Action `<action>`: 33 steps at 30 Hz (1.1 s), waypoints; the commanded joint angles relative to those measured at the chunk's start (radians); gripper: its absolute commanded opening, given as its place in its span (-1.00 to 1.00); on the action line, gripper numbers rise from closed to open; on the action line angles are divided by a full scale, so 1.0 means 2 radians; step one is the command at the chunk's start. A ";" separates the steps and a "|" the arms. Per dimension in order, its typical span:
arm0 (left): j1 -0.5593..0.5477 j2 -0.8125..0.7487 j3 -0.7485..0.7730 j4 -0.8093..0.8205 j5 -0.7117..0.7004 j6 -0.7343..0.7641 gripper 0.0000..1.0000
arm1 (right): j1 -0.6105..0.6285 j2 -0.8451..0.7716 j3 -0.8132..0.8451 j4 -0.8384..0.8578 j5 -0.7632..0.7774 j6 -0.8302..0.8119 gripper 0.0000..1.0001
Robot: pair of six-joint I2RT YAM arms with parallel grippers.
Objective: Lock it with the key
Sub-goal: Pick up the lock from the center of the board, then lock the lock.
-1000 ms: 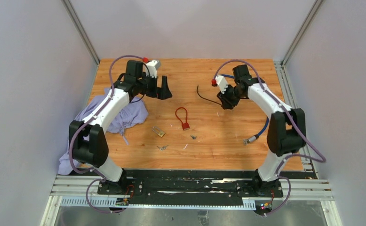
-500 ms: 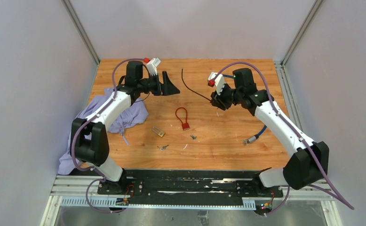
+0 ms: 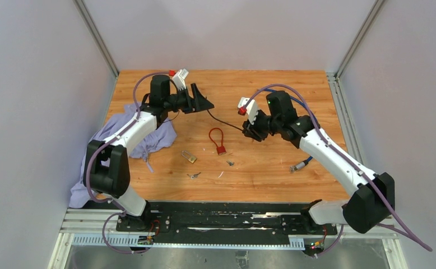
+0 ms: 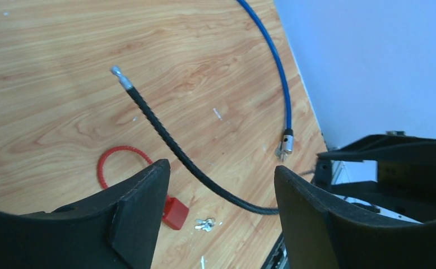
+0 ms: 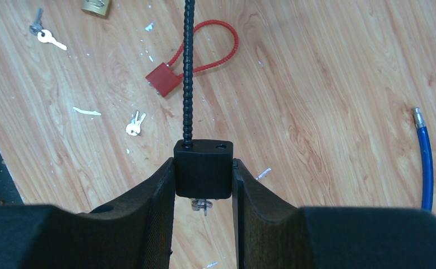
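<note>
The right hand clamps the black lock body above the surface; its cable reaches toward the wide-open left hand. Next, that hand likely must catch the free tip.

Wooden table, pale grey walls, aluminium corner rails.
</note>
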 commanded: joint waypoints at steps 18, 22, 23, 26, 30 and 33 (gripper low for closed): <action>-0.008 0.030 0.048 -0.093 -0.057 0.087 -0.16 | 0.032 -0.032 -0.021 0.018 -0.003 0.006 -0.99; -0.014 0.031 0.045 -0.099 -0.061 0.094 -0.17 | 0.032 -0.032 -0.024 0.018 0.000 0.005 -0.99; -0.016 0.031 0.044 -0.100 -0.062 0.095 -0.18 | 0.032 -0.032 -0.025 0.019 0.000 0.005 -0.99; -0.019 0.032 0.046 -0.104 -0.060 0.099 -0.30 | 0.032 -0.031 -0.027 0.022 0.005 0.004 -0.99; -0.025 0.029 0.048 -0.102 -0.055 0.113 -0.65 | 0.032 -0.028 -0.032 0.026 0.016 0.002 -0.99; -0.037 0.025 0.056 -0.112 -0.044 0.156 -0.90 | 0.032 -0.023 -0.035 0.026 0.019 -0.005 -0.99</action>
